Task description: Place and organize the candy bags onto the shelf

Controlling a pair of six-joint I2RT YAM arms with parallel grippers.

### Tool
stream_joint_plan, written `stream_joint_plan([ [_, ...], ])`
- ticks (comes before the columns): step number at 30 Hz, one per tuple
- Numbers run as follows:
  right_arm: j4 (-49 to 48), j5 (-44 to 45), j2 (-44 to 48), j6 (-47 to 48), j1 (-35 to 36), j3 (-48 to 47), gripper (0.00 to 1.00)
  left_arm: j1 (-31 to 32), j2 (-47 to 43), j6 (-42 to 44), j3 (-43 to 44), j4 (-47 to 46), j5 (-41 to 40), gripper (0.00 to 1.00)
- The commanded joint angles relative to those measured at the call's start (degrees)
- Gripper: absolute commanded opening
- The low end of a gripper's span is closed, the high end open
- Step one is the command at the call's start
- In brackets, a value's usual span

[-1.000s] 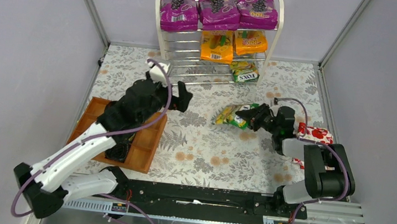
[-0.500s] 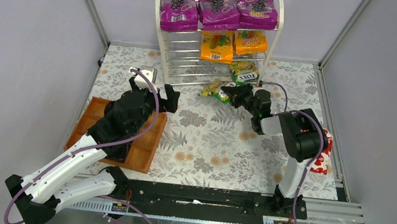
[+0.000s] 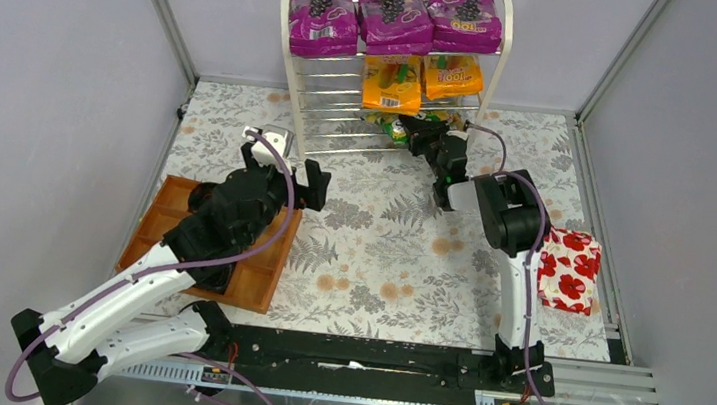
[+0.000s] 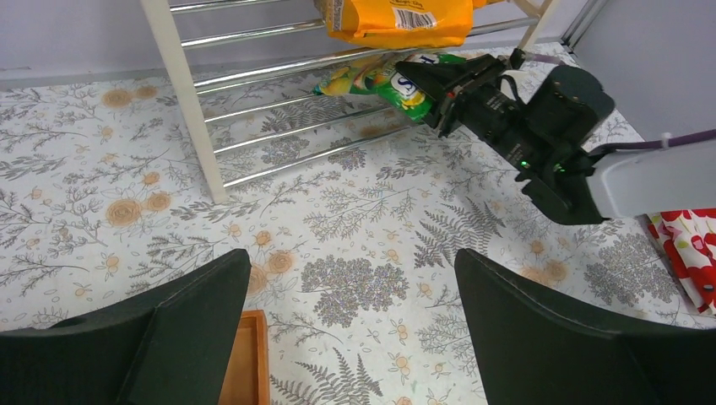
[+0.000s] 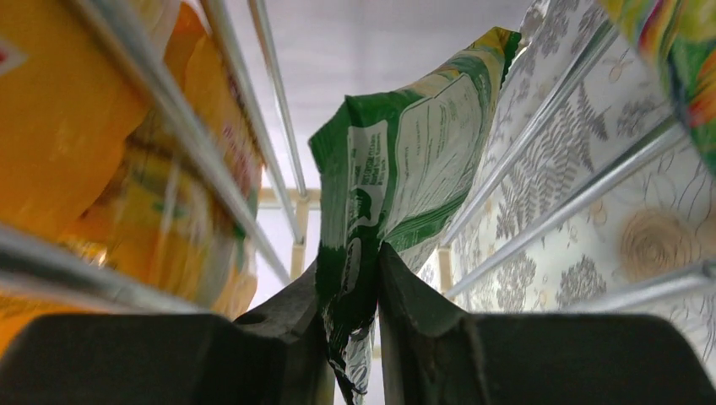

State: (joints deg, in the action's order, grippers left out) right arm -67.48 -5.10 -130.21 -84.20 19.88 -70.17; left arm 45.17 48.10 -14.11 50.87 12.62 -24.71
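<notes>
The white shelf [image 3: 291, 85] stands at the back, with three purple candy bags [image 3: 395, 20] on its top tier and two orange ones [image 3: 392, 83] on the tier below. My right gripper [image 3: 412, 131] is shut on the edge of a green-yellow bag [image 5: 405, 160], which it holds among the lower chrome rods [image 5: 574, 202]; the left wrist view shows this bag [image 4: 380, 78] under an orange bag [image 4: 397, 17]. Another green-yellow bag [image 5: 675, 51] lies to its right. My left gripper [image 4: 353, 270] hangs open over the floral cloth, holding nothing.
A brown wooden tray [image 3: 157, 212] lies under my left arm at the left. A white bag with red flowers [image 3: 569, 270] rests at the table's right edge. Grey walls close in both sides and the back.
My right arm has carried the green-yellow bag from the middle of the table up and left into the shelf's lower rods. My left arm shifted slightly and its gripper stays open.
</notes>
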Motion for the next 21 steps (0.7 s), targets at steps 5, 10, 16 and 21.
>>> stream_joint_plan([
  [5,3.0,8.3,-4.4,2.2,0.4,-11.9,0.14,0.7,1.2,1.0,-0.3,-3.3,-1.0,0.96],
  [10,3.9,10.7,-5.3,3.2,0.4,-12.6,0.14,0.8,2.3,1.2,0.0,-2.8,-1.4,0.96],
  [16,5.9,13.0,-7.3,3.3,0.4,-13.4,0.14,0.9,2.1,1.3,0.0,-2.9,-1.4,0.96],
  [21,6.3,15.2,-6.5,3.5,0.8,-11.0,0.14,0.9,2.0,1.2,0.0,-2.9,-0.9,0.96],
])
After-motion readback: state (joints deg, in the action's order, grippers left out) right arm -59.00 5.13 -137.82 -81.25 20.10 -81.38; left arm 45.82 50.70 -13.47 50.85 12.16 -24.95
